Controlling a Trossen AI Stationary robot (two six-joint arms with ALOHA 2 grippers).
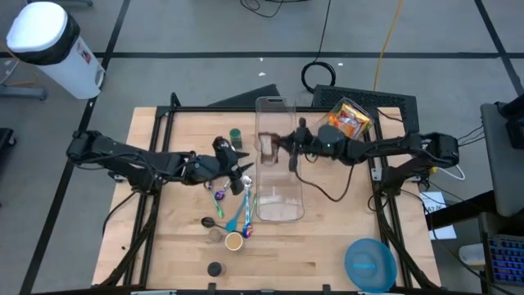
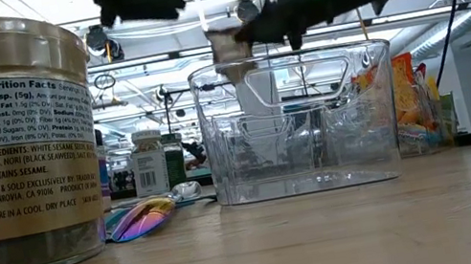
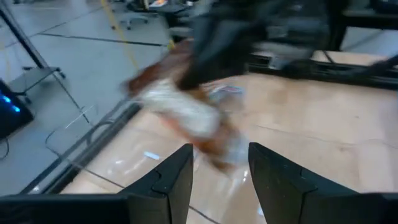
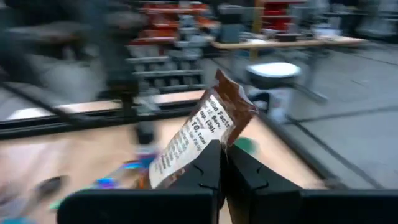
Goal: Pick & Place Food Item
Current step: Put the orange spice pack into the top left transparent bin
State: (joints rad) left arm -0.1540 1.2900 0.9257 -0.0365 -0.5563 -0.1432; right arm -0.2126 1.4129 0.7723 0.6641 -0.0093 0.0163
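Clear plastic bin [image 1: 278, 205] — right gripper [image 1: 288, 147] pinches a snack packet [image 1: 268, 145] above it, unreleased; left gripper [image 1: 243, 174] waits half-open, empty.

Bright overhead light; both wrist views motion-blurred; low view backlit, glare on ceiling.

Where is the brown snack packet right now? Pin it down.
The brown snack packet hangs in the right pincer, which is shut on it, over the far end of the clear plastic bin near table centre; the low view shows it above the bin's rim.
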